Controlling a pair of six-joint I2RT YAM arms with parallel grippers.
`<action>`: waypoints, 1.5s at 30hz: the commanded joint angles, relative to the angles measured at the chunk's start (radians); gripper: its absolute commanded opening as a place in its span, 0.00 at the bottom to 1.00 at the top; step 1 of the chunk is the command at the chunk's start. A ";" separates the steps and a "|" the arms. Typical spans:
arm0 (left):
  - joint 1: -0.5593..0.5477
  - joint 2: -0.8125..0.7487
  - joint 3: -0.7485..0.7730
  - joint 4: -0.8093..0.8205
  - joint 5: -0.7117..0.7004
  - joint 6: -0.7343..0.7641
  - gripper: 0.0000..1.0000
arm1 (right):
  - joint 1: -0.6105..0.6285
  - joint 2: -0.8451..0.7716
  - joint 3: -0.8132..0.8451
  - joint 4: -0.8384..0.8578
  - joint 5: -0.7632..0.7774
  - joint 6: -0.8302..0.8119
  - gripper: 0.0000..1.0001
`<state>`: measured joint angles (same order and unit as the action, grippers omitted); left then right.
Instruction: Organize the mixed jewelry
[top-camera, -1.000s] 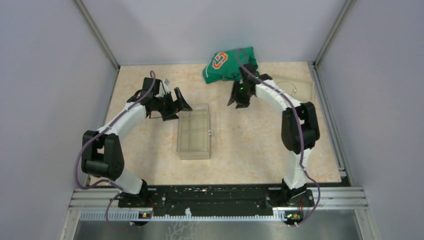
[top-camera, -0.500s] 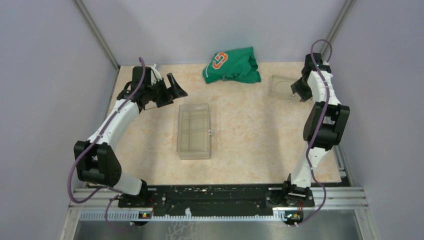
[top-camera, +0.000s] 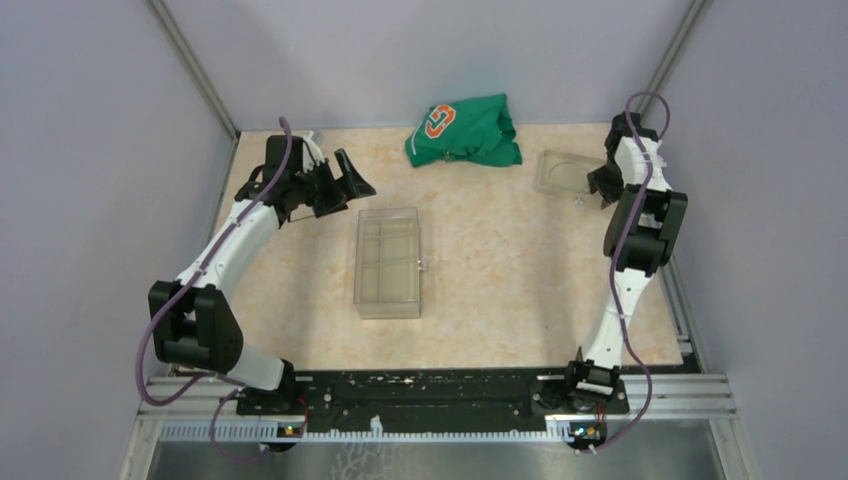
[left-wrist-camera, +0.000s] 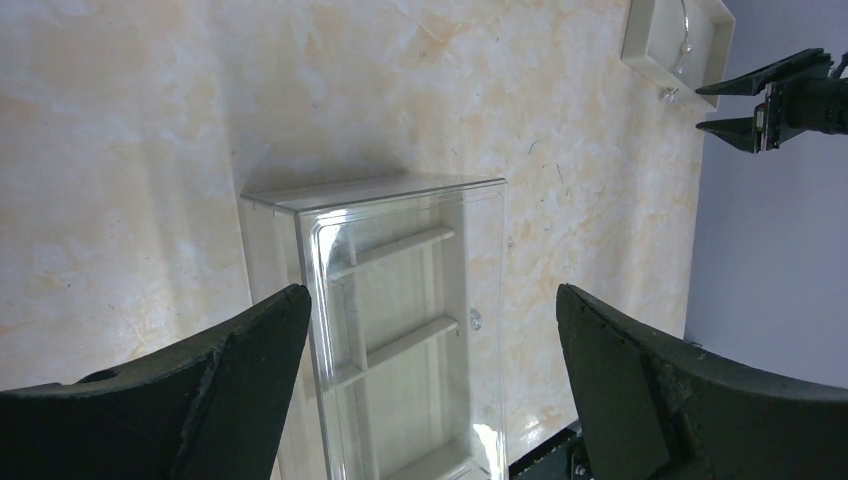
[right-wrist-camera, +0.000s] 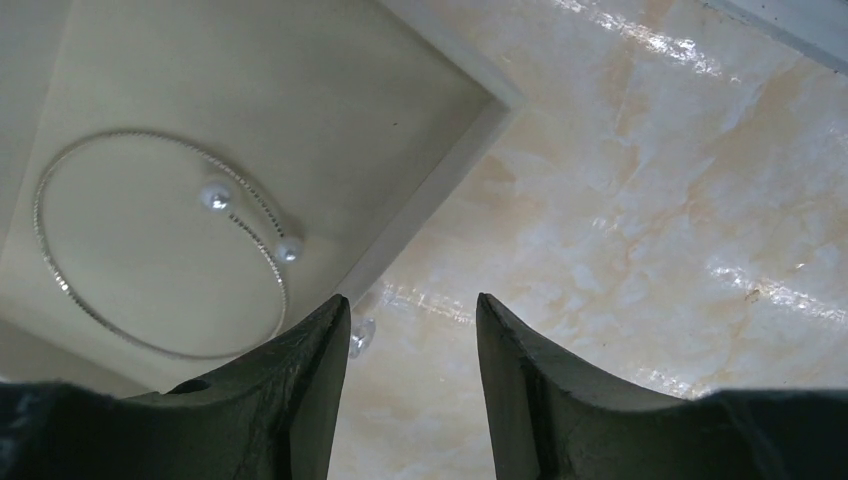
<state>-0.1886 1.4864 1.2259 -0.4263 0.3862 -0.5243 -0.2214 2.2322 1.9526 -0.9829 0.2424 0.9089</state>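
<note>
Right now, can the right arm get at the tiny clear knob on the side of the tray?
Probably yes. The right end effector hovers open near it; the tiny clear knob sits just outside the tray rim, half hidden by one finger, so a sideways shift seems needed.

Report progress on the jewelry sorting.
Done: nothing visibly sorted; the clear compartment box shows no jewelry. In hand: nothing; right claw hovers open beside the beige tray, left claw open near the box. Left: the pearl-tipped wire bangle in the tray.

white arm links (top-camera: 240, 235) with black joints (top-camera: 195, 325), purple cables (top-camera: 287, 140), matte black tapered fingers (left-wrist-camera: 640, 400)
</note>
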 joint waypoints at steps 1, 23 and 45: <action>0.001 0.002 -0.002 0.017 0.018 0.005 0.99 | -0.015 0.018 0.061 -0.018 0.015 0.047 0.49; 0.000 0.028 0.004 0.025 0.030 -0.015 0.98 | -0.083 0.050 0.005 0.103 -0.148 0.064 0.46; 0.001 0.007 -0.038 0.037 0.033 -0.019 0.98 | -0.082 0.025 -0.070 0.127 -0.198 -0.006 0.00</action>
<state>-0.1886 1.5089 1.1984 -0.4145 0.4042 -0.5457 -0.2977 2.2971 1.9297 -0.8661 0.0639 0.9386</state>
